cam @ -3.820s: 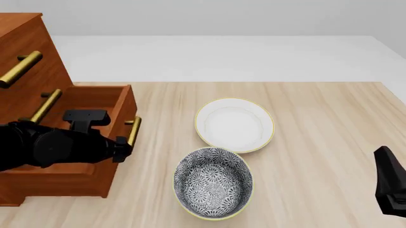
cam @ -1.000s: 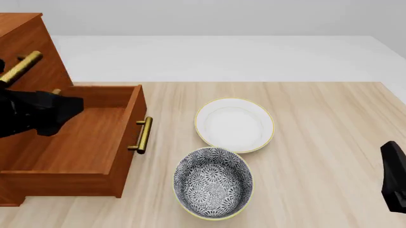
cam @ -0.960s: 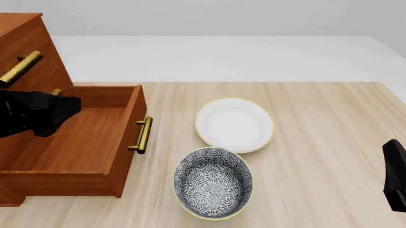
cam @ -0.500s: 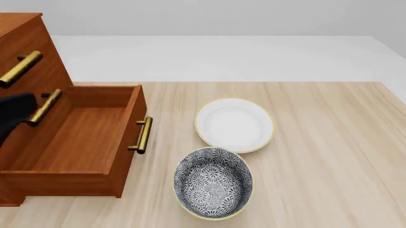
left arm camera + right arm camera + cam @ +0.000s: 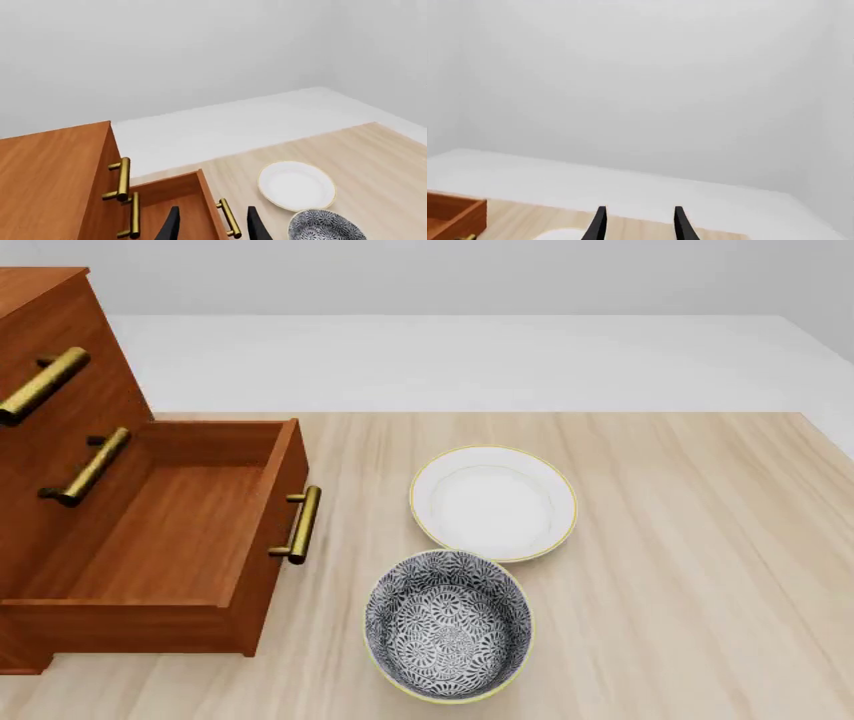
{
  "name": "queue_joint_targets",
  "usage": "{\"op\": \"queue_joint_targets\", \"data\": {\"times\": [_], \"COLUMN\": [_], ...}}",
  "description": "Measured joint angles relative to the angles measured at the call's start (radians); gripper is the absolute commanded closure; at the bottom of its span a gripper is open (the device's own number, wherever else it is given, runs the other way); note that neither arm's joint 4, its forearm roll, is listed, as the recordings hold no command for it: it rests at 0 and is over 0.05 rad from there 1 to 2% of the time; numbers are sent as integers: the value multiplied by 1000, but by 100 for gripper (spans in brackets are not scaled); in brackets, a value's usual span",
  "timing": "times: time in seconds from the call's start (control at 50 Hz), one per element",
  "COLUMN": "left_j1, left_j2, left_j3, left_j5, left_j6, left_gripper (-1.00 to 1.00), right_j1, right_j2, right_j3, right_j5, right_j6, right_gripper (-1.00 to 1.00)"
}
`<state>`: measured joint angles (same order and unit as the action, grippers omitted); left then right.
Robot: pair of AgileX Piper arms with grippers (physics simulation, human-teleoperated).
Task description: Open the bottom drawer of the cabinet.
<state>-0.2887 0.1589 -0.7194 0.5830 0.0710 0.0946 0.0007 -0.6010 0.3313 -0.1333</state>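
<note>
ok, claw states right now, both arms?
Left claw: open, holding nothing, above the pulled-out bottom drawer.
Right claw: open, holding nothing.

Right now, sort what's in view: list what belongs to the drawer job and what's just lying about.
Job: cabinet; bottom drawer, pulled out; its brass handle.

Lying about: white plate; patterned bowl. Both sit on the table, beside the drawer.
</note>
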Motion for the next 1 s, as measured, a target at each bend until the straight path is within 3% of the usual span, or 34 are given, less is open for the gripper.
{"op": "queue_joint_targets", "data": {"times": [0.36,1.0], "left_j1": [-7,5], "left_j2": [-129,-158], "left_j3": [-32,-156], "left_j5": [-14,82], "left_j6": [49,146], "left_gripper": [-100,-100], "right_j1": [15,16], "right_j2": [-1,-1], "right_j3": [-126,-254], "right_j5": [52,200], "right_j6": [-25,-51], "right_gripper": [-100,-100]}}
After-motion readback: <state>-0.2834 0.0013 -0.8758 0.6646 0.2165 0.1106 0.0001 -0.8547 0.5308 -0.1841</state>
